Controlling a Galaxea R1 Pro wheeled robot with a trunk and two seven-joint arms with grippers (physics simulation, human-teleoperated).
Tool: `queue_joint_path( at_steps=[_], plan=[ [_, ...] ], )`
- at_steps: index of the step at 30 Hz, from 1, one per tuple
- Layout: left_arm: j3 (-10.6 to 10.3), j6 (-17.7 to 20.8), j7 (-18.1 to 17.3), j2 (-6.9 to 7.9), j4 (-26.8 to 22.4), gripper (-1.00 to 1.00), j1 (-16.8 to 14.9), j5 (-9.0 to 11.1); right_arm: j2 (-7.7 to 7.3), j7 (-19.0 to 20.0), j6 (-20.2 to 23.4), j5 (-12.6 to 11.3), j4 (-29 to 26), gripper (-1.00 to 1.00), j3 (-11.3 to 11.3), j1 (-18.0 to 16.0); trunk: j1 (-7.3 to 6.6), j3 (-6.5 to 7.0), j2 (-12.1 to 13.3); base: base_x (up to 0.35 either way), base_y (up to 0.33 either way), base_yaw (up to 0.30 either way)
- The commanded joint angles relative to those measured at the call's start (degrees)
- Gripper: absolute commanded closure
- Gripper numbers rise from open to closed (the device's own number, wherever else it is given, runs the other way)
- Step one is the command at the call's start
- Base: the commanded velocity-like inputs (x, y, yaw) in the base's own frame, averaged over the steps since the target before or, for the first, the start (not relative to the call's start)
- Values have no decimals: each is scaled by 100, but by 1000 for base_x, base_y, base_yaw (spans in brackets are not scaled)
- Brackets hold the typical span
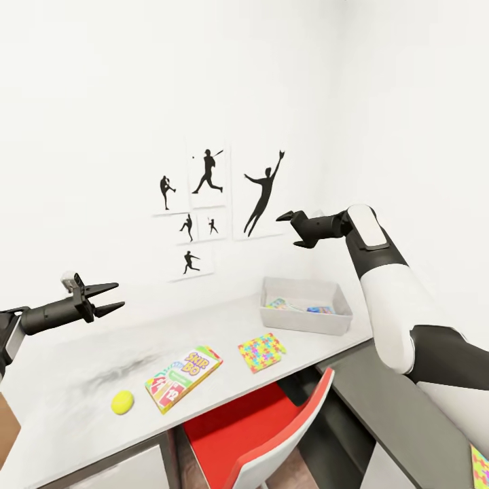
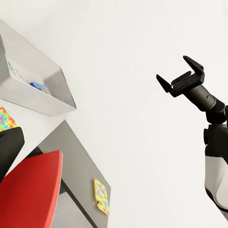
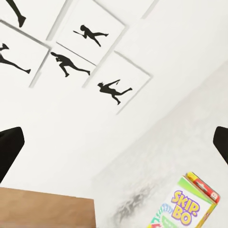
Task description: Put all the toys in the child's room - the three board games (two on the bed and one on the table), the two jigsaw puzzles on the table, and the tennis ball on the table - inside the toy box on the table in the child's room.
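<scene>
On the table [image 1: 81,353] lie the Skip-Bo board game [image 1: 183,378] [image 3: 187,206], a jigsaw puzzle [image 1: 261,352] [image 2: 5,118] and the tennis ball [image 1: 122,402]. The toy box [image 1: 305,319] [image 2: 42,102] stands at the table's right end with two printed flat boxes inside, one pale [image 1: 282,303] and one blue [image 1: 319,310]. A second jigsaw puzzle [image 1: 481,468] [image 2: 100,195] lies on the lower dark cabinet. My left gripper [image 1: 112,297] hovers open above the table's left part. High above the toy box, my right gripper [image 1: 292,227] [image 2: 178,78] is open and empty. The bed is out of view.
A red and white chair [image 1: 258,428] [image 2: 28,190] is tucked under the table. Black baseball-player pictures [image 1: 210,204] [image 3: 71,61] hang on the white wall behind it. A brown surface [image 1: 7,428] shows at the left edge.
</scene>
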Motion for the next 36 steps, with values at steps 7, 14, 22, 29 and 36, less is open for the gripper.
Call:
queue_joint_path(
  at_steps=[7, 14, 22, 29, 36],
  plan=[
    [1, 60, -26, 1, 1, -100, -1, -7, 7, -60, 13, -51, -4, -100, -31, -3, 2, 12, -4, -39, 114, -152],
    [5, 60, -26, 6, 1, -100, -1, -7, 7, -60, 13, -51, -4, -100, -31, -4, 2, 35, -4, -126, 228, -258],
    [8, 60, -26, 9, 1, -100, -1, -13, 7, -60, 13, -51, -4, -100, -36, -4, 2, 63, -4, -225, 200, -270],
    [6, 60, -26, 24, 1, -100, 1, -12, 7, -60, 13, -51, -4, -100, -36, -4, 2, 88, -4, -249, 119, -272],
    [2, 60, -26, 98, 3, -100, 7, -8, 7, -60, 13, -51, -4, -100, -36, -4, 2, 113, -4, -156, 22, -272]
  ],
)
